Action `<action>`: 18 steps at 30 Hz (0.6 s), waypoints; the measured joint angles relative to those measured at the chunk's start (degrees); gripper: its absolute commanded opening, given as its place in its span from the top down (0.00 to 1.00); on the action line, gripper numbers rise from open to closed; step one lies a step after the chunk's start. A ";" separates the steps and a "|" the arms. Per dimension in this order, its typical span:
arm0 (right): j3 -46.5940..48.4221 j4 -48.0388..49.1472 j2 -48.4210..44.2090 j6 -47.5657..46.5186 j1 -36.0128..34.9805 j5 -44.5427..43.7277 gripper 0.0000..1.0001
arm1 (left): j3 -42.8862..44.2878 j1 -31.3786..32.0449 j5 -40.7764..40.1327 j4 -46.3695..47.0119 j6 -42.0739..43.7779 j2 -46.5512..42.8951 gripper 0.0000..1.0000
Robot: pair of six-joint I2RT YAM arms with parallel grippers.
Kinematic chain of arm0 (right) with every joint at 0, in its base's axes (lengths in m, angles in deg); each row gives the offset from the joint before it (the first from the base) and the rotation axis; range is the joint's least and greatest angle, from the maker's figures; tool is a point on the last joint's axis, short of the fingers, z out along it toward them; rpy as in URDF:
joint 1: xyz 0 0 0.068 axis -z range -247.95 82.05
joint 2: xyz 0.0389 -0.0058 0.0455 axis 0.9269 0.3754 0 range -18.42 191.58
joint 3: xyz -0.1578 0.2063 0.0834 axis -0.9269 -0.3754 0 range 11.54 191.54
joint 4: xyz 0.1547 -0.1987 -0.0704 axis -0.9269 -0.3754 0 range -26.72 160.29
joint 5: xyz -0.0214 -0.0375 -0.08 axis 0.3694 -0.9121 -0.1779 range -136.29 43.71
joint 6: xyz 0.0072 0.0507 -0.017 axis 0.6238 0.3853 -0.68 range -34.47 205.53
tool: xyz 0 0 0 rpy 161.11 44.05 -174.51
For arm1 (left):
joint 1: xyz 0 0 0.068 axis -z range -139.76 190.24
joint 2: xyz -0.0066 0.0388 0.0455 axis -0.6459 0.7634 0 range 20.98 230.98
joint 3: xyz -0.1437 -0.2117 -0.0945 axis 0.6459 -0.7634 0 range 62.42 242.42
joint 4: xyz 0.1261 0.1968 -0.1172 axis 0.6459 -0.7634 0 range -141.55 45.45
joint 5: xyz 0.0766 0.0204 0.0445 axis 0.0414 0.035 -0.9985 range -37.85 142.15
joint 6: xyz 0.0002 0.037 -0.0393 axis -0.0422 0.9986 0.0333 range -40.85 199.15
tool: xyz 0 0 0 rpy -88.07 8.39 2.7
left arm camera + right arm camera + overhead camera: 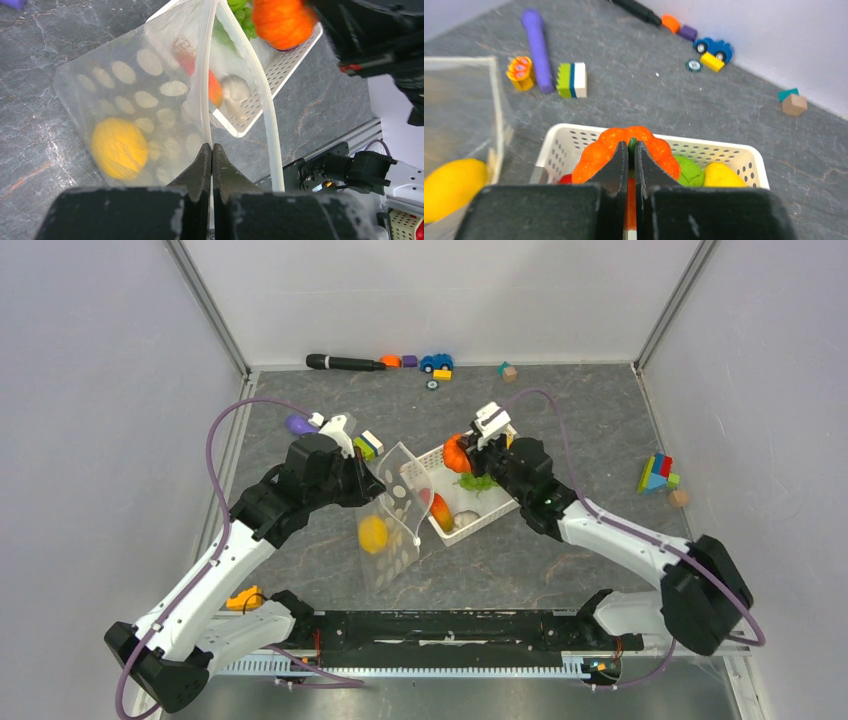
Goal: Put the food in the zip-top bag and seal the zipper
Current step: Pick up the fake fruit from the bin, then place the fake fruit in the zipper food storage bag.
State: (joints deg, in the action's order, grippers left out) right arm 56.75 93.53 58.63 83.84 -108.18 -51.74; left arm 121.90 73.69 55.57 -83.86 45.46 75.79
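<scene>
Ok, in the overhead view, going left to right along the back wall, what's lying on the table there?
black stick → orange piece → purple block → blue toy car → teal and tan cube

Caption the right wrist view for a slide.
Right gripper shut on the pumpkin over the basket; the bag at left holds a yellow fruit.
</scene>
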 measured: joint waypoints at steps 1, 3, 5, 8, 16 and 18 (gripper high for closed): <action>-0.87 0.57 -1.97 0.42 0.00 0.59 1.00 | 0.00 0.00 0.04 0.00 0.02 0.00 0.98; -2.40 2.03 -5.60 1.64 0.00 2.67 1.00 | 0.00 0.00 0.11 0.00 0.00 0.00 0.98; -3.87 4.13 -8.96 3.15 0.00 5.73 1.00 | -0.02 0.00 0.13 0.00 0.00 0.00 0.98; -5.38 7.96 -12.22 5.97 0.00 12.63 1.00 | 0.00 0.00 0.20 0.00 0.02 0.02 0.98; -5.46 16.70 -9.70 13.44 -2.75 27.45 1.00 | 0.00 0.00 1.53 0.02 0.02 0.33 0.98; -5.07 16.96 -7.80 13.90 -4.26 28.26 1.00 | 0.00 0.00 1.70 0.02 0.00 0.35 0.98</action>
State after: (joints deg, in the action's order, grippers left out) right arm 51.68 110.49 50.83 97.74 -112.44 -23.48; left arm 121.90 73.69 57.27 -83.84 45.46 76.13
